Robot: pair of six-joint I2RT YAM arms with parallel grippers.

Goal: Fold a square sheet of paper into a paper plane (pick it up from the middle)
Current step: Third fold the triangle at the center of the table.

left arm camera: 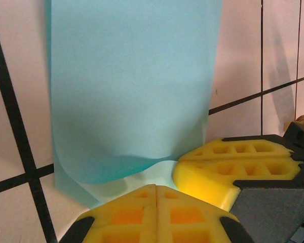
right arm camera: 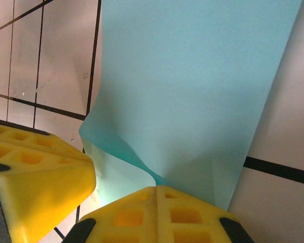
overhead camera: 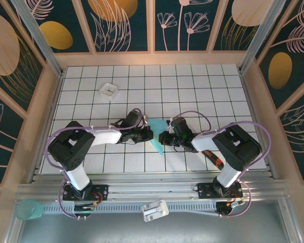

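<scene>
Currently on your worktop (overhead camera: pixel 202 86), white tiles with a dark grid, as the top camera shows it:

Item 1, turquoise sheet of paper (overhead camera: pixel 157 132). It lies at the centre of the grid, between the two grippers. You see it as a narrow strip running from 12 to 6 o'clock, in more than one layer. In your left wrist view its upper layer bows up off the tiles above a paler layer. In your right wrist view a crumple runs into its near edge.

Item 2, left gripper (overhead camera: pixel 148 134). It reaches the sheet from 9 o'clock. The jaws are pressed together, the yellow pads (left arm camera: pixel 126 215) meeting with no gap. The sheet's pale lower layer runs in at their tip, so they appear to be pinching that edge, though the contact itself is hidden.

Item 3, right gripper (overhead camera: pixel 165 137). It reaches the sheet from 3 o'clock, opposite the left one. The jaws are pressed together on the sheet's crumpled edge. The tips of the two grippers sit just beside each other, at an angle.

Item 4, small white square tray (overhead camera: pixel 109 90). It sits at 11 o'clock of the sheet, well apart from both grippers.

Item 5, red-and-black pen-like tool (overhead camera: pixel 216 161). It lies on the tiles at 4 o'clock of the sheet, partly hidden by the arm above it.
</scene>
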